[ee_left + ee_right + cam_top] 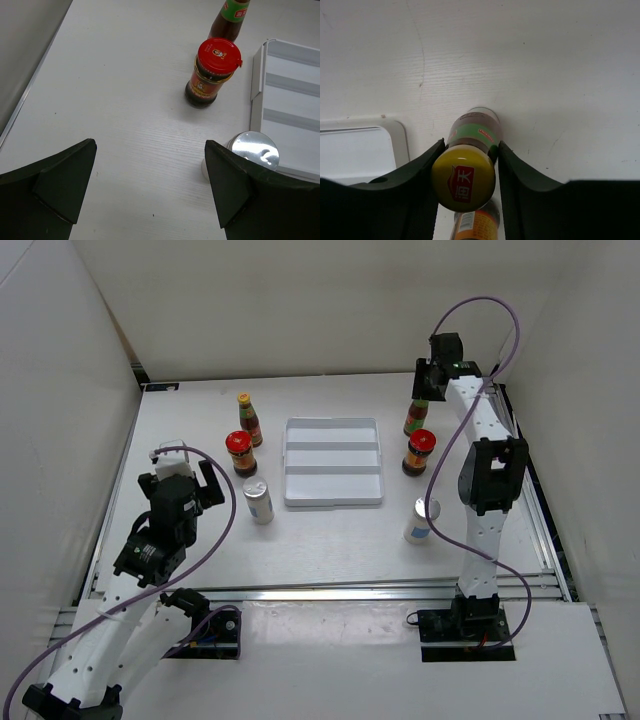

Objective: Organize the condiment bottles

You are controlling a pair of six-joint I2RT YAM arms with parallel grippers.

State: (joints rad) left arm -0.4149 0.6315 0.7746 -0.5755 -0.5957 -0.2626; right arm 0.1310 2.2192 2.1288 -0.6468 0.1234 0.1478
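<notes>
**Top external view.** A white stepped tray [333, 503] lies mid-table. On its left, from far to near, stand the left sauce bottle [248, 418], the left red-lidded jar [240, 452] and the left shaker [259, 502]. On its right stand the right sauce bottle [416, 418], the right red-lidded jar [421, 450] and the right shaker [423, 520]. The left gripper [185, 476] is near the left shaker. The right gripper [426, 392] is at the right sauce bottle's neck.

**Left wrist view.** The left gripper [150, 145] is spread wide over bare table, with nothing between its fingers. The left shaker's silver top [254, 150] sits just beside one finger, against the tray rim [257, 75].

**Right wrist view.** The right gripper [470, 147] is clamped on the upright, yellow-capped right sauce bottle [463, 182], both fingers touching it. Whether its base touches the table cannot be told.
</notes>
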